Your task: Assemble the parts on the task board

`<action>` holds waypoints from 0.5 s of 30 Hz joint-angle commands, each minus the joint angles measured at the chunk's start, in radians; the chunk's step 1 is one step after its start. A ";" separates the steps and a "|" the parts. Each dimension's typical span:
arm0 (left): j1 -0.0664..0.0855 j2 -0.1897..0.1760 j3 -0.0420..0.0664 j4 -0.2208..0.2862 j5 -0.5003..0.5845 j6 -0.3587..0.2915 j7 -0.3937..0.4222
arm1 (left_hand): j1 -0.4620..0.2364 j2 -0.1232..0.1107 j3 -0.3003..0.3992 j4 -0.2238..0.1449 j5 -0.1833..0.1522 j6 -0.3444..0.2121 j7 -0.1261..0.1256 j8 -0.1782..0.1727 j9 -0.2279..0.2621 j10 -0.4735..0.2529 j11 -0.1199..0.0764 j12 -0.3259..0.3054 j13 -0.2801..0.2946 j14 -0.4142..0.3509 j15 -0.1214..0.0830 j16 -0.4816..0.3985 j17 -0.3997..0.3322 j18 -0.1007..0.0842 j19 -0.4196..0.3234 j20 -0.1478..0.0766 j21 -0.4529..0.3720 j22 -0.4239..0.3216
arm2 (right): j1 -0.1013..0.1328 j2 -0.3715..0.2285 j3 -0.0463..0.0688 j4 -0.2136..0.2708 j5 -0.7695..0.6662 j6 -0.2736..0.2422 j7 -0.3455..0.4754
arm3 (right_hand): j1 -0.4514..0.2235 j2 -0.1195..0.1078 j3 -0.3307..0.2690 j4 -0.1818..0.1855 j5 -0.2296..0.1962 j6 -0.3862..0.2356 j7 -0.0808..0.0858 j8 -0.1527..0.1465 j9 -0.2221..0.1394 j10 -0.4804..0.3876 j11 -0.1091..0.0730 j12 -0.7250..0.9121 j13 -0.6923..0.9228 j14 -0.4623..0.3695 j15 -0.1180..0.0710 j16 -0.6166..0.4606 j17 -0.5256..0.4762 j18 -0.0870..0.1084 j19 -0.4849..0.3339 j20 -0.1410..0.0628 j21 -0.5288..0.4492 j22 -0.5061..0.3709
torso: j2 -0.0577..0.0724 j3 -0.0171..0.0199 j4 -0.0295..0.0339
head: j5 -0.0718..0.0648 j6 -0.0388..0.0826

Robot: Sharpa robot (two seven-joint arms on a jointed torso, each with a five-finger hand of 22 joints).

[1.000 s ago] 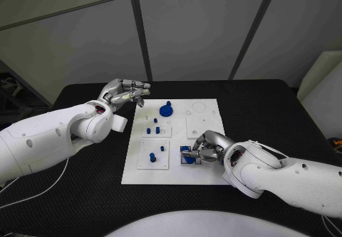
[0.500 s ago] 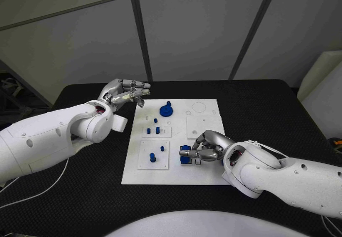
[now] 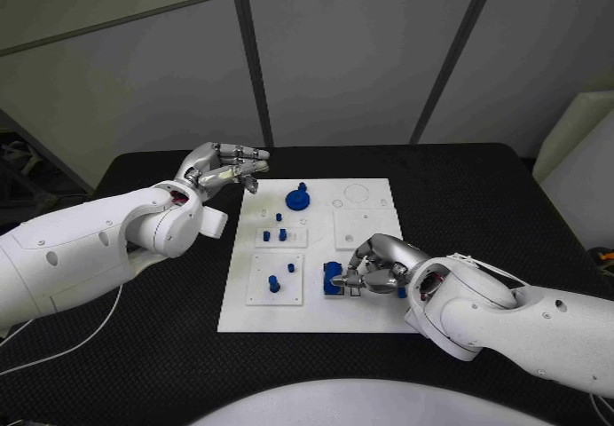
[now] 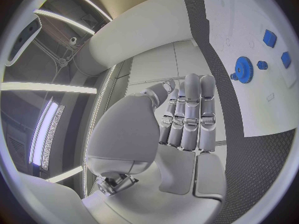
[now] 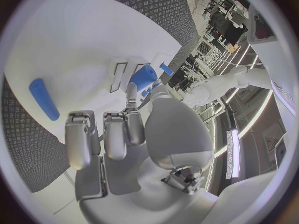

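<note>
The white task board [image 3: 313, 306] lies mid-table. My right hand [image 3: 373, 270] rests over the board's near right part and pinches a blue cylindrical part [image 3: 335, 275], seen beside a fingertip as the blue cylindrical part [image 5: 143, 78] in the right wrist view. A blue bar [image 5: 45, 98] lies flat on the board beside that hand. My left hand [image 3: 225, 167] hovers off the board's far left corner, fingers [image 4: 190, 114] nearly straight and holding nothing. A blue gear [image 3: 298, 197] stands at the board's far side, also seen as the gear [image 4: 243, 66] in the left wrist view.
Small blue pegs [image 3: 274, 235] stand in a raised plate left of centre, and two more pegs [image 3: 272, 283] in the near left plate. A bare raised plate [image 3: 355, 227] sits on the right. Black table [image 3: 486, 204] surrounds the board.
My right hand has shifted slightly toward the board's near edge with the blue part, which now looks more upright. The left hand has stayed put.
</note>
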 commanded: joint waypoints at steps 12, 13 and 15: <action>0.001 -0.001 0.001 0.002 0.002 0.004 0.005 | -0.001 0.011 -0.008 -0.001 -0.002 -0.001 0.007 0.004 -0.002 -0.009 -0.001 0.003 0.002 -0.004 0.000 -0.005 -0.001 -0.017 -0.005 0.003 -0.002 -0.001 | 0.001 0.017 0.000 -0.017 -0.089 0.030 -0.024 | 0.140 0.031 0.023 -0.067 -0.003 0.006 -0.017 0.006 0.012 0.025 -0.013 0.002 0.121 0.083 -0.011 0.000 0.155 -0.015 0.107 -0.011 0.003 0.263 | 0.002 -0.0010 0.0016 | 0.000 -0.002; 0.001 -0.001 0.001 0.002 0.002 0.004 0.005 | -0.001 0.011 -0.008 -0.001 -0.002 -0.001 0.007 0.004 -0.002 -0.009 -0.001 0.003 0.002 -0.004 0.000 -0.005 -0.001 -0.017 -0.005 0.003 -0.002 -0.001 | 0.001 0.017 0.000 -0.018 -0.092 0.032 -0.025 | 0.149 0.033 0.026 -0.073 -0.005 0.007 -0.018 0.006 0.013 0.026 -0.014 0.002 0.121 0.083 -0.012 0.000 0.156 -0.015 0.107 -0.011 0.003 0.263 | 0.002 -0.0010 0.0016 | 0.000 -0.002; 0.001 -0.001 0.001 0.002 0.002 0.004 0.005 | -0.001 0.011 -0.008 -0.001 -0.002 -0.001 0.007 0.004 -0.002 -0.009 -0.001 0.003 0.002 -0.004 0.000 -0.005 -0.001 -0.017 -0.005 0.003 -0.002 -0.001 | 0.001 0.016 0.000 -0.018 -0.097 0.038 -0.025 | 0.164 0.033 0.030 -0.081 -0.007 0.008 -0.019 0.005 0.013 0.026 -0.015 0.003 0.122 0.083 -0.013 0.000 0.156 -0.015 0.107 -0.012 0.003 0.263 | 0.001 -0.0009 0.0013 | -0.001 -0.003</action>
